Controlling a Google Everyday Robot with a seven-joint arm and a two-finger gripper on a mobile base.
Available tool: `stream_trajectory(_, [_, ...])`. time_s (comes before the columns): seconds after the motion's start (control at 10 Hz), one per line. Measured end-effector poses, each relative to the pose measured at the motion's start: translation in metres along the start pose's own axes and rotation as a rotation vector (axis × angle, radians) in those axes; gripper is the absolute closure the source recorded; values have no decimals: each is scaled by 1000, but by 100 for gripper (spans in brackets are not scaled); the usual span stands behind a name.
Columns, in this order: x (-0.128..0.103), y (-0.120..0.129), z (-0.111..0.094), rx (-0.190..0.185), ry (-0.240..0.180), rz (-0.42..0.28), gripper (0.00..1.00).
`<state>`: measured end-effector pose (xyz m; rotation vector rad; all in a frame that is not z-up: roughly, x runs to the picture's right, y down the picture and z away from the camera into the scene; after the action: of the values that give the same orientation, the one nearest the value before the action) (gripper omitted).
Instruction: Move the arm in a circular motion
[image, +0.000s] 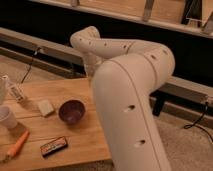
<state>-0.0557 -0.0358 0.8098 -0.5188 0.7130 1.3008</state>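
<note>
The cream-white arm (127, 95) fills the middle and right of the camera view. Its thick near segment (130, 130) rises from the bottom edge, bends over at the top right and runs back left to a rounded joint (85, 40). From there a narrower cylindrical end piece (91, 64) points down over the far edge of the wooden table (87, 137). The gripper sits at the lower end of that piece and is hidden behind the near segment.
On the table are a dark purple bowl (71, 111), a pale block (46, 107), a white cup (6, 118), an orange carrot (17, 145), a dark snack bar (53, 146) and a bottle (15, 91). A low rail (35, 42) runs behind.
</note>
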Motion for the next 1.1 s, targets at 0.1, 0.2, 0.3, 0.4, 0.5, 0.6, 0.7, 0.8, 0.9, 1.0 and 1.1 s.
stream_trajectory(0.1, [-12,20,3,7,18,-22,35])
stream_trajectory(0.2, [-20,39,6,9,38,-39,35])
stream_trajectory(0.3, [-29,73,13,7,85,-57,35])
stream_trajectory(0.4, [-31,101,15,1,115,-77,35])
stream_trajectory(0.5, [-33,114,17,-8,125,-85,35])
stream_trajectory(0.6, [-42,120,13,-25,111,-79,35])
stream_trajectory(0.7, [-47,117,6,-36,93,-70,35])
stream_trajectory(0.8, [-47,119,6,-36,91,-73,35])
stream_trajectory(0.9, [-42,130,2,-40,95,-104,35])
stream_trajectory(1.0, [-41,131,3,-38,97,-110,35])
stream_trajectory(1.1, [-40,132,2,-38,98,-115,35])
